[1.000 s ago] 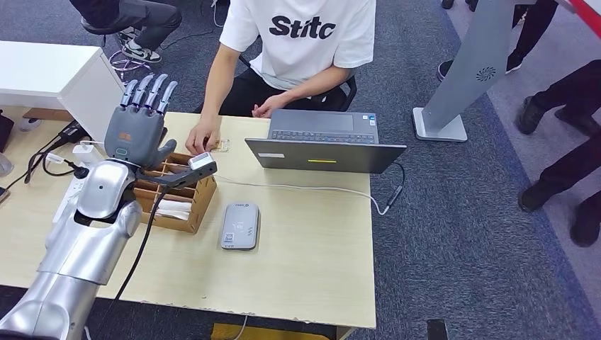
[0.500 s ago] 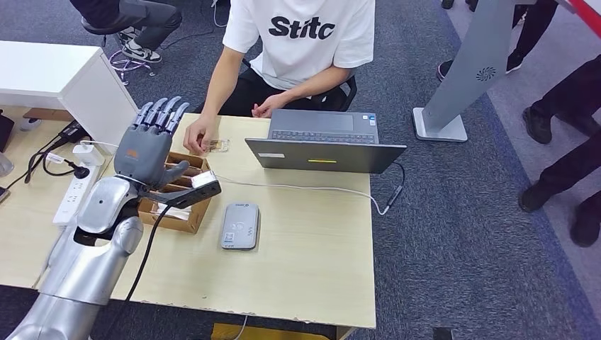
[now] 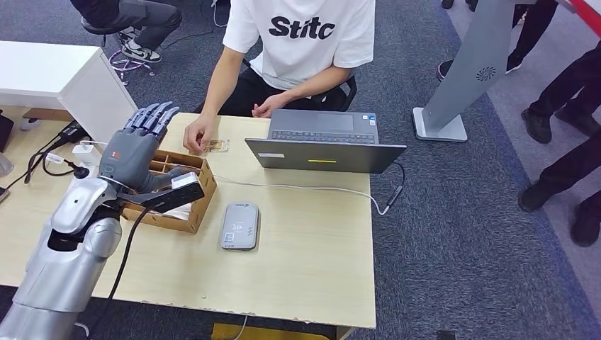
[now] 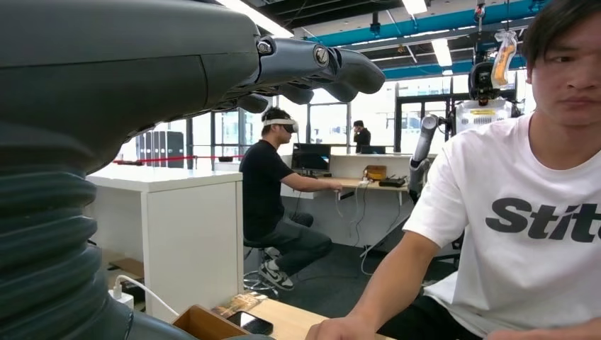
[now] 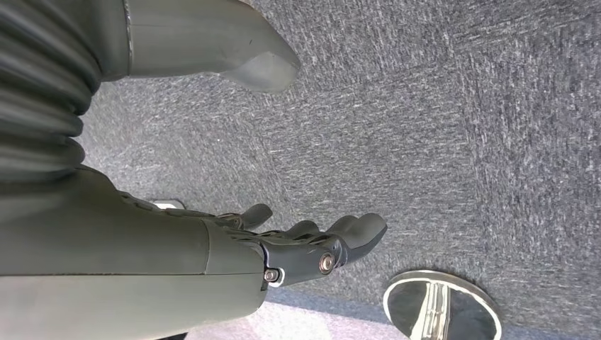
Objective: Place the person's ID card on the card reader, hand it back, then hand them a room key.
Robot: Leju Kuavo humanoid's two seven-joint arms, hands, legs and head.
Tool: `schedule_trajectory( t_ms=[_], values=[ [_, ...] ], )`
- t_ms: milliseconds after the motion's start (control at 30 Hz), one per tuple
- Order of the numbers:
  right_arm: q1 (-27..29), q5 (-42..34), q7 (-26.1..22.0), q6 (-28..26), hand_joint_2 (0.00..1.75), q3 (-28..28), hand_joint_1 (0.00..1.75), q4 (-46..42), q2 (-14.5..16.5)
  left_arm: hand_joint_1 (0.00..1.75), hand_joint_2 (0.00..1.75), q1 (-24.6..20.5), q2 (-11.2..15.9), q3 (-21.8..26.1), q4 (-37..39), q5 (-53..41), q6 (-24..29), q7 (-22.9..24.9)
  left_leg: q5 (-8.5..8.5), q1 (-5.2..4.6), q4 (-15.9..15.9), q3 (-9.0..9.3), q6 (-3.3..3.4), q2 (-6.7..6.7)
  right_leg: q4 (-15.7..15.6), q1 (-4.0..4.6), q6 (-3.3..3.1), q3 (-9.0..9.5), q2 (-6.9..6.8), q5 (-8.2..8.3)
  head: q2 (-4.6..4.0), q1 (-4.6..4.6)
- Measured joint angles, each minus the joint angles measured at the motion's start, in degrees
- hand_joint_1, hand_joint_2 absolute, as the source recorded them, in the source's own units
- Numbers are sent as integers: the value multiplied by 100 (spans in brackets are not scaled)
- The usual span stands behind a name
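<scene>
ID card lies on the desk by the far edge, just beside the laptop, with the person's hand touching its near end; it has stayed there over the last second. What has changed is the left hand: a second ago it stood upright with fingers pointing up, and now it has tipped forward and sunk toward the cardboard box, fingers spread and holding nothing. Judging by that, the arm is sinking over the box, away from the person and the card, so the first step is not yet done and the card reader on the desk bears nothing. The cardboard box under the hand is split into compartments; something pale, perhaps cards or paper, lies in the near one, though I cannot tell what. The right hand hangs over the carpet, fingers loosely apart, holding nothing.
</scene>
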Motion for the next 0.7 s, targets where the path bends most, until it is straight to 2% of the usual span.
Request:
schedule_trajectory(
  t_ms=[700],
  values=[
    [0,-74,-67,3,175,-124,0,0,-17,0,175,-7,823,-135,-609,1223,-947,-34,0,2,-1,1,0,4,0,0,-1,-2,3,0,0,1]
  ],
)
